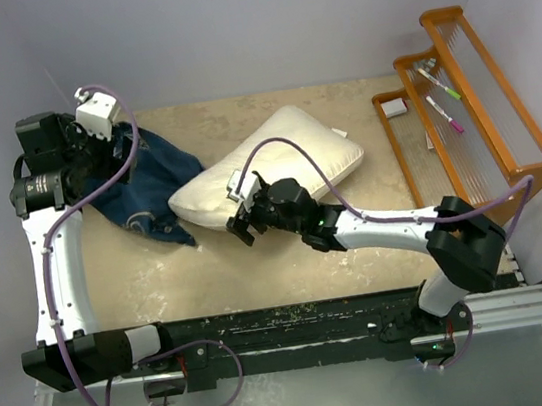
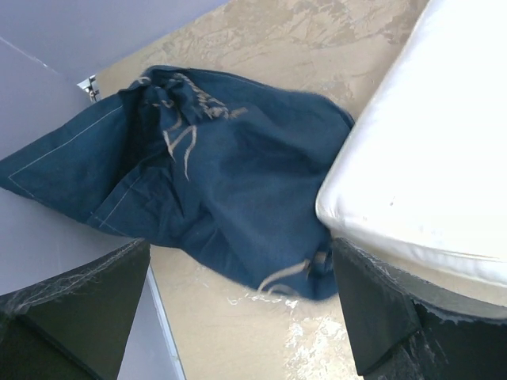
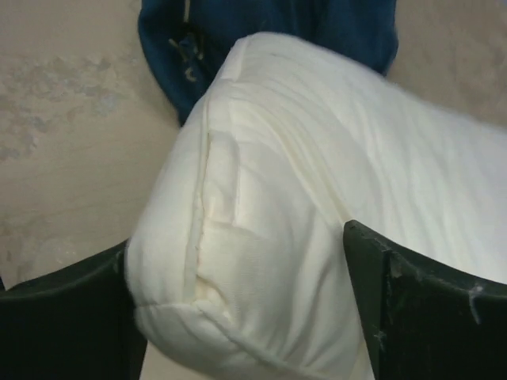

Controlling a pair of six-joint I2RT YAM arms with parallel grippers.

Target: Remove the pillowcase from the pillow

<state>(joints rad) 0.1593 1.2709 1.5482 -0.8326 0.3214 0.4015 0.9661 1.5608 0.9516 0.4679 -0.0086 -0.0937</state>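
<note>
The navy pillowcase lies crumpled at the table's left, fully off the pillow, whose left end touches it. My left gripper hovers over the pillowcase's far left end. In the left wrist view it is open and empty, with the pillowcase lying below and the pillow to the right. My right gripper is at the pillow's near left corner. In the right wrist view it is open wide, its jaws on either side of the pillow's seamed corner. The pillowcase shows behind.
A wooden stepped rack stands at the right with markers and a small white object on it. Purple walls close the left, back and right. A black rail runs along the near edge.
</note>
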